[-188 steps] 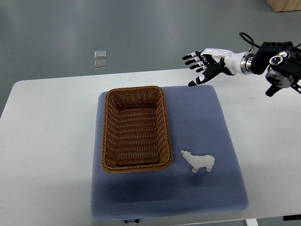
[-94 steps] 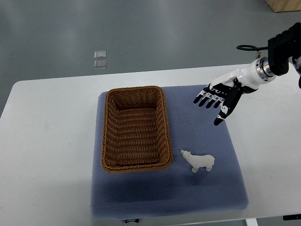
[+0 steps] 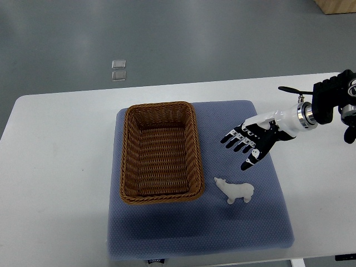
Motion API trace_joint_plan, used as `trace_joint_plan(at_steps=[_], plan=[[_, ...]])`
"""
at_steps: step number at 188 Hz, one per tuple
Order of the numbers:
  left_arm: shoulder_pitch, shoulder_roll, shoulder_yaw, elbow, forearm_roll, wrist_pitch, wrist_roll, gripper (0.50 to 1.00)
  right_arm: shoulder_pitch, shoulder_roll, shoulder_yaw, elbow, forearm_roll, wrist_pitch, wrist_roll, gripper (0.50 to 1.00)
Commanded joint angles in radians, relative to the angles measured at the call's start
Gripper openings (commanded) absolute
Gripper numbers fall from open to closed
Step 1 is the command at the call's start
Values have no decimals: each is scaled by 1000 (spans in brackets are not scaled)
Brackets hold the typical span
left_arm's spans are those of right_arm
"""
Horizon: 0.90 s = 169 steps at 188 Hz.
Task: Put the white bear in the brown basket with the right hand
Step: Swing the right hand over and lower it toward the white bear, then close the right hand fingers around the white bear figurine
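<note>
1. A white table fills most of the view, seen from steeply above, with a grey floor beyond its far edge.
2. A blue-grey padded mat lies on the middle of the table, reaching nearly to the near edge.
3. A brown basket, rectangular and woven, sits on the left part of the mat with its long side running near to far. Nothing lies inside it.
4. The white bear, a small figurine, lies on the mat just right of the basket's near right corner, apart from the wicker. Its snout points left toward the basket.
5. The right hand reaches in from the right edge on a white and black arm. It is above the mat, to the right of the basket and a little beyond the bear on the far side.
6. Its fingers are spread apart and stretched out, pointing left and slightly toward the near side, and they grip nothing. The thumb tip comes nearest the bear, with a clear gap between them.
7. Two small clear squares lie on the floor beyond the table, one behind the other.
8. A wooden corner shows at the far right.
</note>
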<state>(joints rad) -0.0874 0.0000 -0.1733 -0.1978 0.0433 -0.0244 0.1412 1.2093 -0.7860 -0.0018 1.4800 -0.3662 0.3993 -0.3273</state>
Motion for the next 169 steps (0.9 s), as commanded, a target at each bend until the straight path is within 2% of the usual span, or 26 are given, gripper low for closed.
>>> trace_joint_plan(at_steps=[1, 70, 98, 142, 169], plan=[[0, 0, 0, 1, 0, 0, 0, 1000, -60, -4, 32, 10, -7, -45, 22, 919], [0, 0, 0, 6, 0, 0, 0, 1000, -223, -9, 128, 26, -88, -68, 62, 919], [0, 0, 0, 8, 0, 0, 0, 1000, -258, -12, 129, 31, -140, -68, 97, 917], [0, 0, 0, 8, 0, 0, 0, 1000, -310, -10, 152, 31, -151, -69, 113, 917], [0, 0, -2, 8, 0, 0, 0, 1000, -352, -7, 158, 31, -195, -97, 136, 915]])
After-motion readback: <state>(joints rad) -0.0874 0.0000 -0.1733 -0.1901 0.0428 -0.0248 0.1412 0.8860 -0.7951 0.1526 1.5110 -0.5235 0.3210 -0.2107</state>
